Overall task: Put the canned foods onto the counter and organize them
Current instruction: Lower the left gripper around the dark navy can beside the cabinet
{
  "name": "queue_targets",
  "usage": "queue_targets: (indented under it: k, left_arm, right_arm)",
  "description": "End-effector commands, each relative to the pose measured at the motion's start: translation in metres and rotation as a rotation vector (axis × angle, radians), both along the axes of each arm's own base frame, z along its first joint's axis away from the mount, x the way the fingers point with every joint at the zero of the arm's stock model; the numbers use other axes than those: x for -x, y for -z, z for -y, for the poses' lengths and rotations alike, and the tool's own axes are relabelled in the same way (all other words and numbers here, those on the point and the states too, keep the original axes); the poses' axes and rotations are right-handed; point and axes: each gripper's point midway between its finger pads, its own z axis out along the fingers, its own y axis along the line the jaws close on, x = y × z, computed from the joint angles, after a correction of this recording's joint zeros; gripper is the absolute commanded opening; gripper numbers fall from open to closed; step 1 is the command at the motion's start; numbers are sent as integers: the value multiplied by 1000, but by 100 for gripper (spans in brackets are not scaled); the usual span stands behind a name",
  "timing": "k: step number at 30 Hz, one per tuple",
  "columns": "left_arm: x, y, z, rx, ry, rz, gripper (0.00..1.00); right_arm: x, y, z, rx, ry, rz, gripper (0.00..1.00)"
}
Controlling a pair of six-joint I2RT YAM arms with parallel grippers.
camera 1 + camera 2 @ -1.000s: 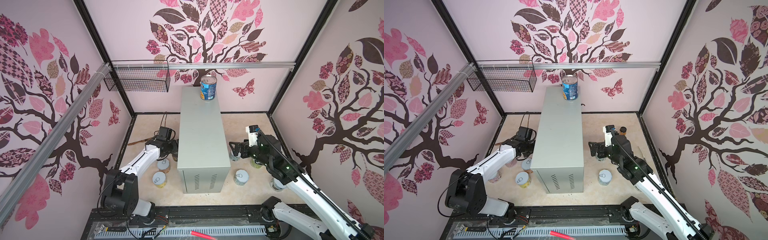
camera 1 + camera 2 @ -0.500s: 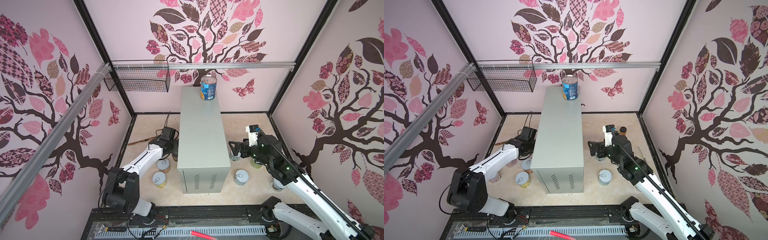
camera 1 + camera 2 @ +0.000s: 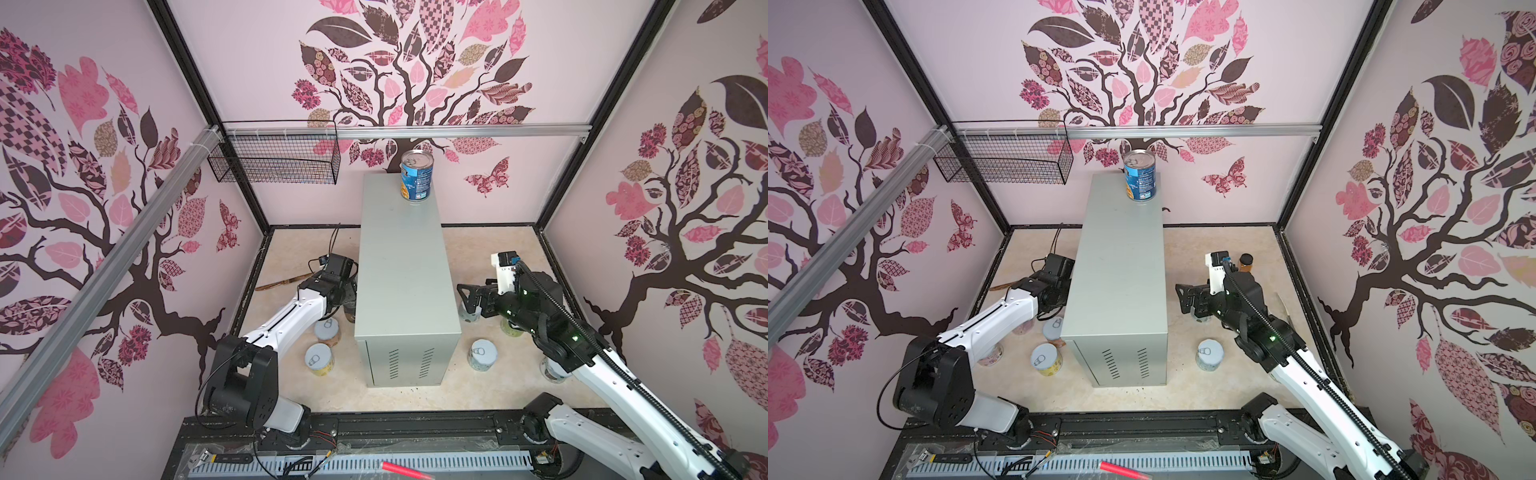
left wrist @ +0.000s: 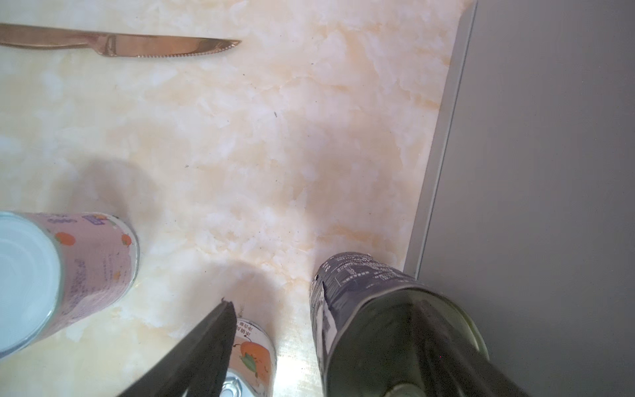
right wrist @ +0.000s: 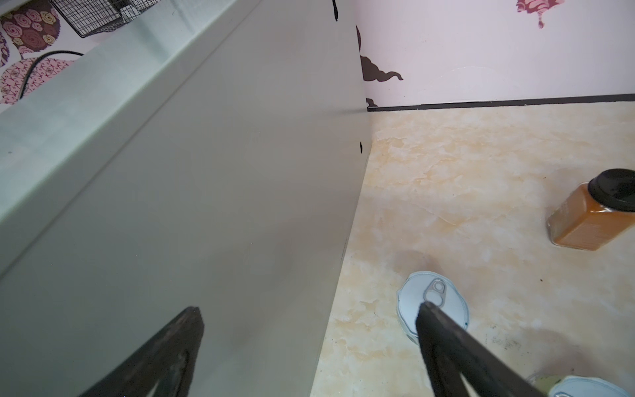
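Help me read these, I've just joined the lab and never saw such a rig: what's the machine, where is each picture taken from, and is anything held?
Two robot arms work in a wallpapered booth, the left arm and the right arm, each ending in a two-fingered tool. Both top views look down from two cameras overhead; the two close-ups come from cameras on the wrists. In the middle stands a grey cabinet with one blue can on top. Short cans stand on the floor on both sides, plus a knife and an amber jar. The left tool straddles a dark can, with a gap showing, so not yet gripping. The right tool is open and empty.
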Motion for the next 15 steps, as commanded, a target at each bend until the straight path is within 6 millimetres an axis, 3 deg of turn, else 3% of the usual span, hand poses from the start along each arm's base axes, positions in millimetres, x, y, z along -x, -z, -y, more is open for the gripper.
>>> queue_targets:
  k: [1,15]
  left_arm:
    - [6,1,-13,-32,-30,-7,77]
    - [9,-3,-33,-91,-79,15,49]
  right_arm:
    - [1,-10,0,-24,-4,25,100]
    - [2,-11,-2,-28,-11,26,100]
